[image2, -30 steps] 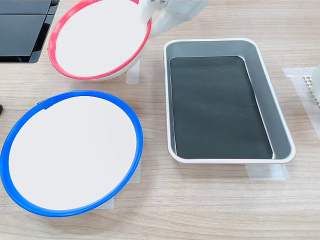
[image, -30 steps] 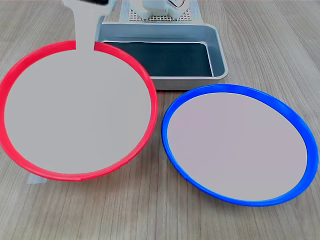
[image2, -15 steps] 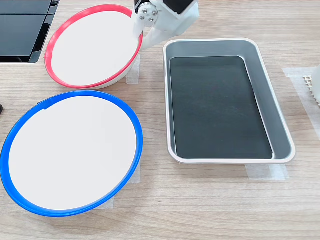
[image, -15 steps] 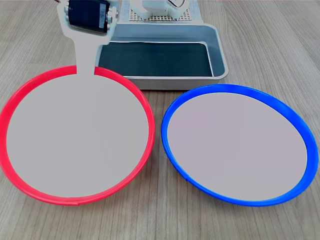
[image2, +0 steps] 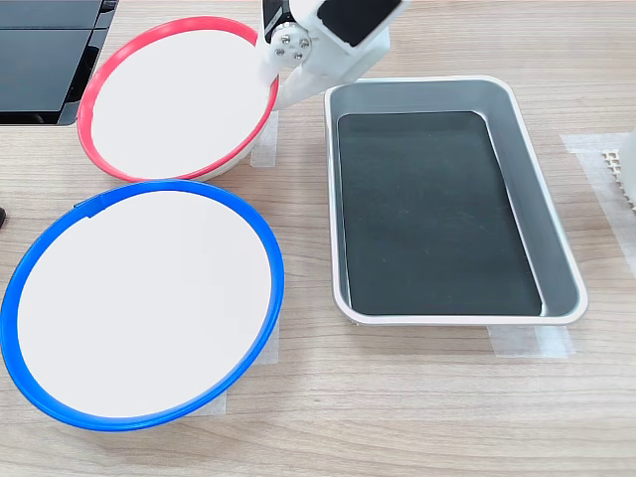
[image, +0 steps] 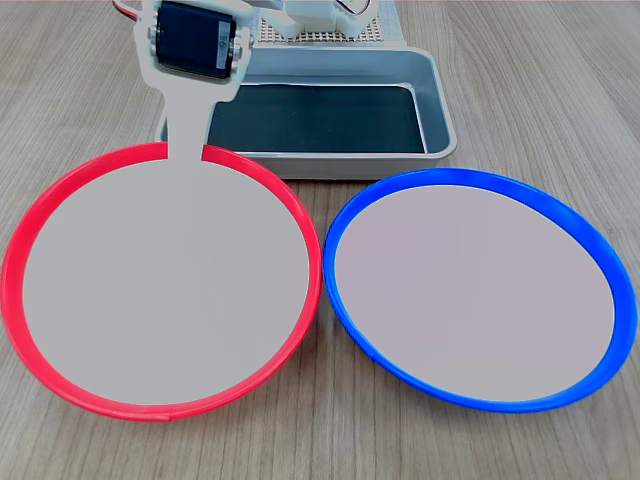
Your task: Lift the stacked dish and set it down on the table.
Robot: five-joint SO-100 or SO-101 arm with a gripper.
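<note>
Since a second ago the red-rimmed plate (image: 165, 275) has sunk lower but is still tilted, beside the blue-rimmed plate (image: 475, 285) in both exterior views and just in front of the grey tray (image: 440, 110) in the first exterior view. Its far rim is still pinched by the gripper (image: 186, 150), whose white jaws are closed on that edge, one crossing the red band. Pale tape strips (image2: 527, 341) mark the tabletop in the second exterior view.
</note>
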